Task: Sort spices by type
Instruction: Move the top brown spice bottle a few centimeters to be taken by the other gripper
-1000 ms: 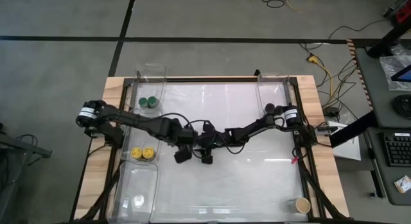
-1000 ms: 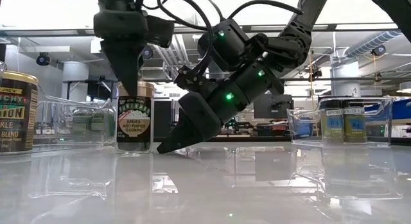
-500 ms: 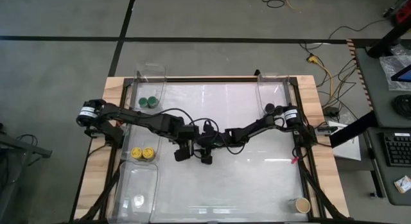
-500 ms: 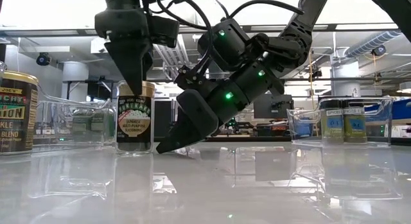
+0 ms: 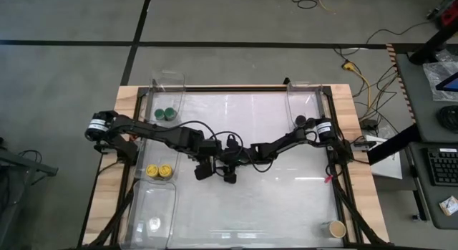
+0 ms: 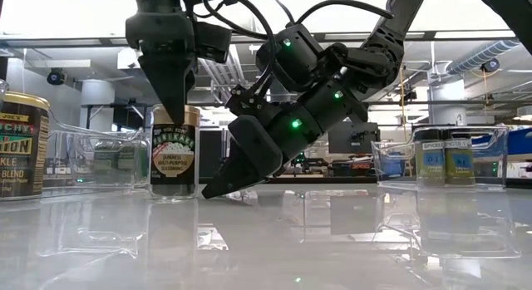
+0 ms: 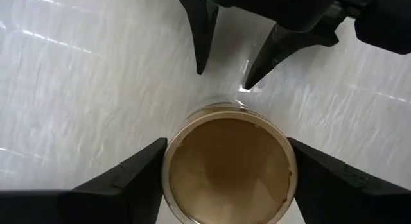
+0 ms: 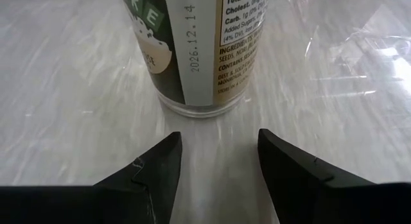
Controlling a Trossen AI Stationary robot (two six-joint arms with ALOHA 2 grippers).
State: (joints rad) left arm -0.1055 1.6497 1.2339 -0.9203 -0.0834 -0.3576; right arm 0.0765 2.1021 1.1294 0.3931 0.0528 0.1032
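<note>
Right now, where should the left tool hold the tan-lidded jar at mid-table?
Grip the tan-lidded jar by its round sides at the lid, from straight above: it stands upright, and the left tool has already closed on it, one finger either side.

Spice jars, as I see them from the console:
- Tan-lidded jar (image 6: 174, 150): upright mid-table, dark contents, mostly black label.
- Two green-lidded jars (image 5: 165, 114): upright, side by side in the far-left clear bin.
- Two yellow-lidded jars (image 5: 159, 170): upright, touching, at the left edge.
- Large jar (image 6: 22, 146): upright, close to my low camera, yellow lettering.
- Tan-lidded jar (image 5: 337, 228): near-right corner.
</note>
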